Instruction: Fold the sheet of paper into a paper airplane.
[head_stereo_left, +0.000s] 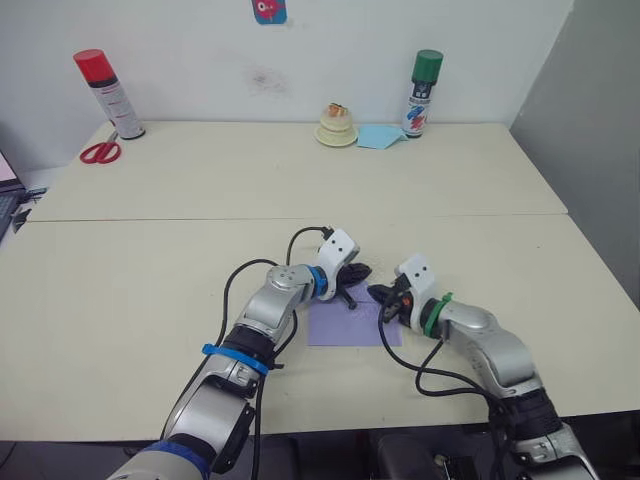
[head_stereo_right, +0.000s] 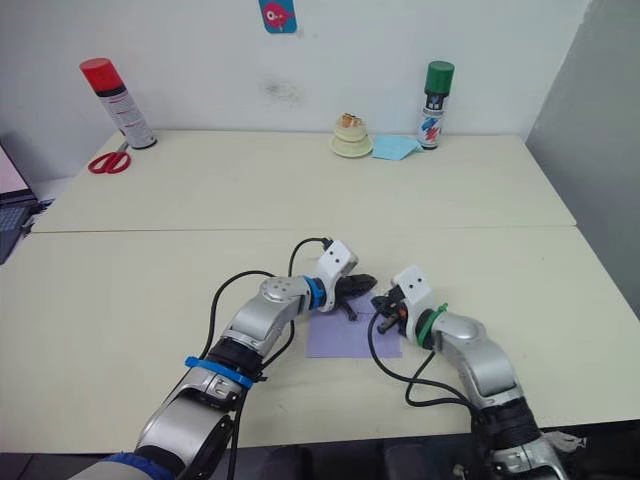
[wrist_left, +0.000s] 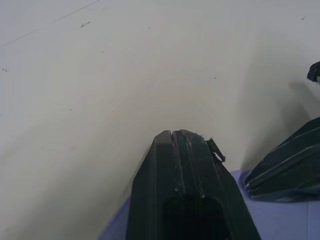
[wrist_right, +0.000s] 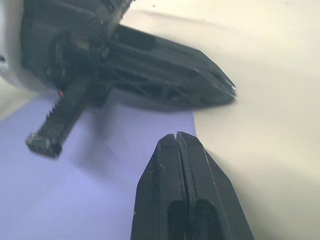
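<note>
White wall behind, cream tabletop made of two pushed-together pieces. Sheet of paper, lavender, lies flat near the front edge, between both arms. Left gripper is over the sheet's far edge, fingers pressed together. Right gripper is at the sheet's far right corner, fingers together too, nothing clamped. Far side: red-capped spray can, green-capped spray can, red scissors, small stacked dish, light blue paper beside it.
</note>
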